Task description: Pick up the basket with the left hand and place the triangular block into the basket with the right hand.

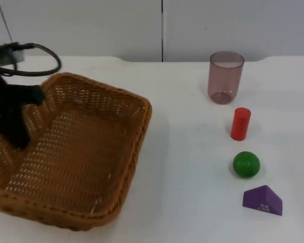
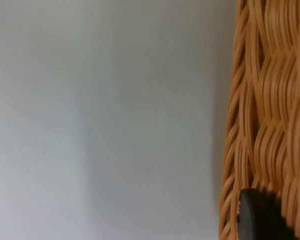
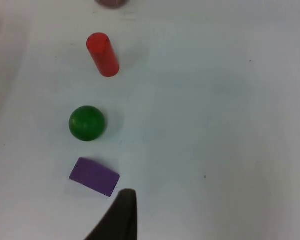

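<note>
Hiding left end effector: basket wall.

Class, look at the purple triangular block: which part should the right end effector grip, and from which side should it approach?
Likely best from above, fingers closing on the two flat triangular end faces of the purple triangular block. It lies on a flat face with its ridge up, so the sloped sides would probably slip. Open table surrounds it; the green ball sits apart behind it.

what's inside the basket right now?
No block lies in the basket: bare wicker floor. The left gripper reaches in at its left wall, hiding some weave there. The purple triangular block sits on the table, apart.
</note>
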`<action>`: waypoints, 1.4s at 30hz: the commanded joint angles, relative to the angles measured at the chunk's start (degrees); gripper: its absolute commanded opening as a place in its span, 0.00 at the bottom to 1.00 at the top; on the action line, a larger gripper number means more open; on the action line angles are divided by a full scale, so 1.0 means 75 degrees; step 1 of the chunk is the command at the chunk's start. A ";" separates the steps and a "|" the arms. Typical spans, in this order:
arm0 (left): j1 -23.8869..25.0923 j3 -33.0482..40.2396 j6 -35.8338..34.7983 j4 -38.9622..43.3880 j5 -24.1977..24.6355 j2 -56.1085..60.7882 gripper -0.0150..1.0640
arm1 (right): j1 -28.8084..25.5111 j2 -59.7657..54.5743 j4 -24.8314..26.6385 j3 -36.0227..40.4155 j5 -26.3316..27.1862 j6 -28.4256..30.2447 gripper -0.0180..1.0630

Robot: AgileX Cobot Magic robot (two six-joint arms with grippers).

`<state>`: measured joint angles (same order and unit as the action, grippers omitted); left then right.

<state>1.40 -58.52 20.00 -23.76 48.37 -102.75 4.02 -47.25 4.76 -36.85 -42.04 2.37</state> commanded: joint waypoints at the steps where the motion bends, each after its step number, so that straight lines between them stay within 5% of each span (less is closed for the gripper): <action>1: 0.0091 0.0436 -0.0045 -0.0627 -0.0213 0.0698 0.01 | -0.0063 0.0021 -0.0003 -0.0045 0.0059 0.0009 0.99; 15: 0.0124 0.2795 0.0738 -0.2087 -0.0459 0.3118 0.01 | -0.0063 0.0021 0.0010 -0.0045 -0.0178 -0.0028 0.99; 25: 0.0124 0.2963 0.0901 -0.2192 -0.0461 0.3104 0.01 | -0.0048 0.0021 0.0093 -0.0045 -0.0250 0.0966 0.99; 29: 0.0124 0.2963 0.0901 -0.2192 -0.0431 0.3104 0.01 | 0.0081 0.0021 0.0630 -0.0045 -0.0342 0.1843 0.99; 31: 0.0124 0.2963 0.0901 -0.2192 -0.0467 0.3104 0.01 | 0.0366 0.0001 0.1373 -0.0045 -0.0413 0.3066 0.99; 33: 0.0124 0.2963 0.0901 -0.2232 -0.0465 0.3104 0.01 | 0.0699 -0.0216 0.1589 -0.0045 -0.0505 0.3503 0.99; 40: 0.0124 0.2963 0.0901 -0.2494 -0.0503 0.3104 0.01 | 0.1694 -0.1525 0.1349 -0.0045 -0.0626 0.3526 0.98; 42: 0.0124 0.2963 0.0901 -0.2524 -0.0503 0.3104 0.01 | 0.2129 -0.2176 0.0814 -0.0045 -0.0436 0.3526 0.96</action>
<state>2.21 -36.43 26.63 -40.31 44.55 -80.03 19.54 -62.94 11.78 -36.85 -45.82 28.19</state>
